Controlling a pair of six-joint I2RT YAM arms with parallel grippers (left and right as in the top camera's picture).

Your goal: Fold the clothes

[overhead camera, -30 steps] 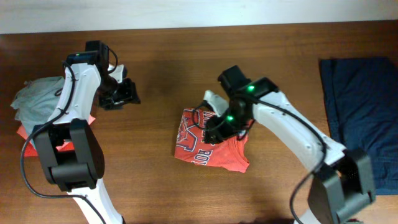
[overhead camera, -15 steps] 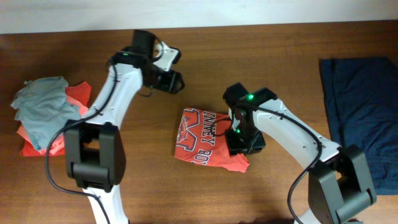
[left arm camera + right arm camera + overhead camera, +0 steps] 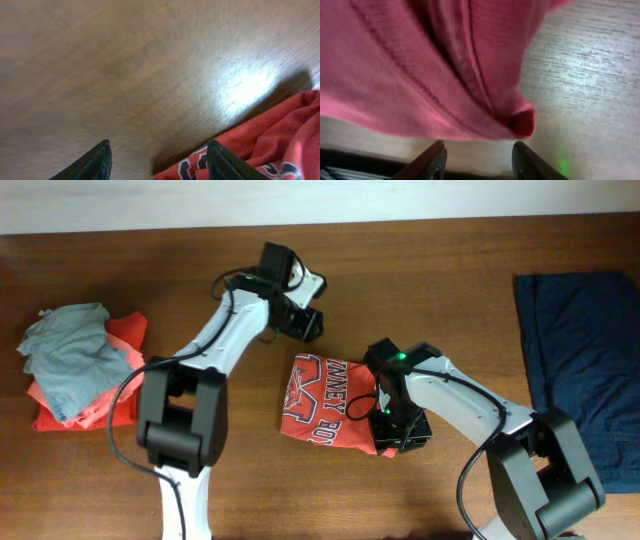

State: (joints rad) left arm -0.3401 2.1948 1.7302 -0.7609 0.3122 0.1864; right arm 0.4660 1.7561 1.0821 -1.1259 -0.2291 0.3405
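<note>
The orange-red T-shirt [image 3: 325,405] with grey-white lettering lies bunched and partly folded in the middle of the table. My left gripper [image 3: 308,325] hovers just behind the shirt's back edge. In the left wrist view it [image 3: 157,155] is open over bare wood, with the shirt [image 3: 280,135] beside its right finger. My right gripper [image 3: 402,430] sits at the shirt's front right corner. The right wrist view shows it [image 3: 479,152] open, with a fold of the shirt [image 3: 420,65] just ahead of the fingertips and nothing between them.
A grey garment [image 3: 70,360] lies crumpled on a salmon one [image 3: 125,335] at the left edge of the table. A navy garment [image 3: 580,350] is spread flat at the far right. The table's back edge runs along the wall.
My left arm has swung from the pile at the left across to the shirt's back edge. My right gripper has moved from the shirt's upper middle down to its front right corner.
</note>
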